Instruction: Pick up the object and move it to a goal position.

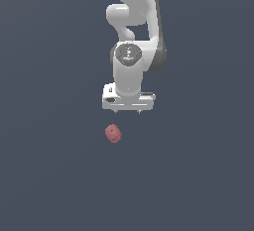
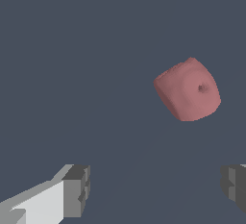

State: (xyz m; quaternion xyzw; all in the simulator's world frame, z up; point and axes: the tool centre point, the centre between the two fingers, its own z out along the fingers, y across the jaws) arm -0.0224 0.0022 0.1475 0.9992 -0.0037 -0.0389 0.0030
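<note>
1. Overhead, in the exterior view, the white Panda arm reaches down from the top of the frame, and its gripper points downward over a plain dark grey surface.
2. Only the two short fingertips show below the wide gripper body there, set well apart from each other, with nothing between them.
3. Below the gripper, and a little toward the exterior view's left, the object lies on the surface. It is a small reddish-pink lump, far smaller than the gripper, and clear space separates it from the fingertips.
4. Next, in the wrist view, the gripper shows two dark grey finger pads at opposite edges of the frame, so the jaws stand wide and hold nothing.
5. The object appears large in this view, rounded and blocky, with a small darker dimple on one face.
6. It sits on the same grey surface, outside the gap between the pads and nearer to one finger than to the other, touching neither.
</note>
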